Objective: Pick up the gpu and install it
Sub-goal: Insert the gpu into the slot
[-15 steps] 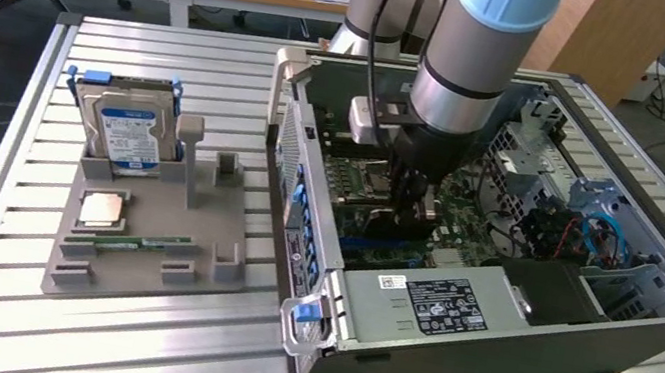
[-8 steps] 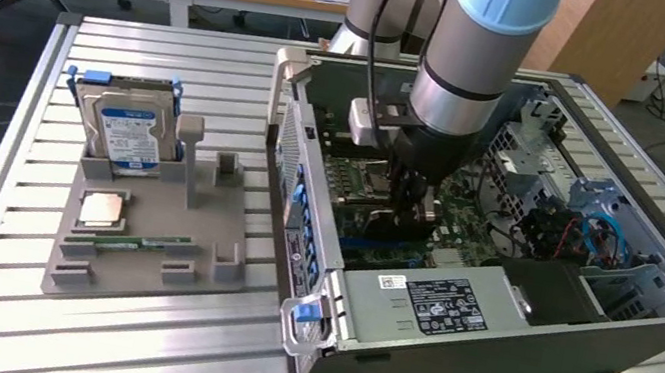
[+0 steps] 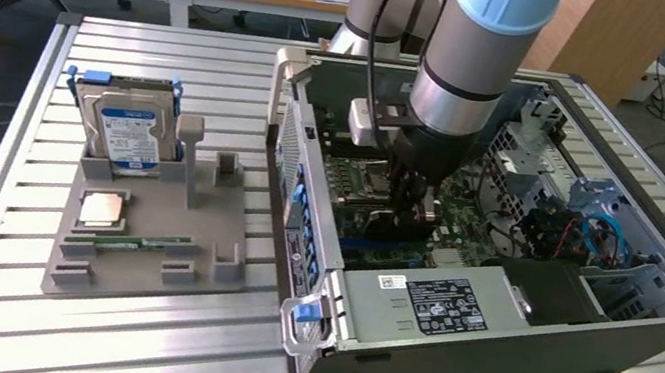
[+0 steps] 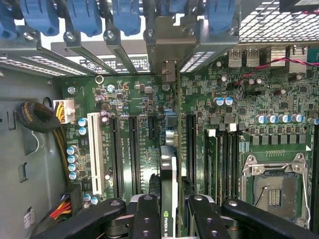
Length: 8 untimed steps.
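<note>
The arm is reaching down into the open computer case (image 3: 515,308) on the bench (image 3: 145,338). The tool (image 4: 168,209) is clamped on the gpu (image 4: 168,174), which it holds on edge, upright over the motherboard (image 4: 149,99), right above the long slots between the white slot and the memory slots. The hard drive (image 3: 129,134) sits upright in the gray tray (image 3: 147,247), on the exterior view's left.
</note>
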Each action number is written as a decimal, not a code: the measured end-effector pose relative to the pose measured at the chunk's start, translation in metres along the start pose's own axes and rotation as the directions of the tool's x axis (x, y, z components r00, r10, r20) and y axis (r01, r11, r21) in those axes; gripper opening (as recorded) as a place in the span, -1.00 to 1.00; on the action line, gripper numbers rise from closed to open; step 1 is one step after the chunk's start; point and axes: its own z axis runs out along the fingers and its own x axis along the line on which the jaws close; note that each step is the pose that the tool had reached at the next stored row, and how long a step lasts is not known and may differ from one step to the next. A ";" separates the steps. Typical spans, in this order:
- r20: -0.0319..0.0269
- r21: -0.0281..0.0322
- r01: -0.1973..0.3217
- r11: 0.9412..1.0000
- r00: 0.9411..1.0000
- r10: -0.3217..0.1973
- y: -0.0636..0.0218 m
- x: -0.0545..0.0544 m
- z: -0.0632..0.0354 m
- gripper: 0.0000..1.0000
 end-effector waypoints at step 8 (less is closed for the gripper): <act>0.001 0.000 0.000 1.000 1.000 0.000 0.0003 0.000 0.0003 -0.47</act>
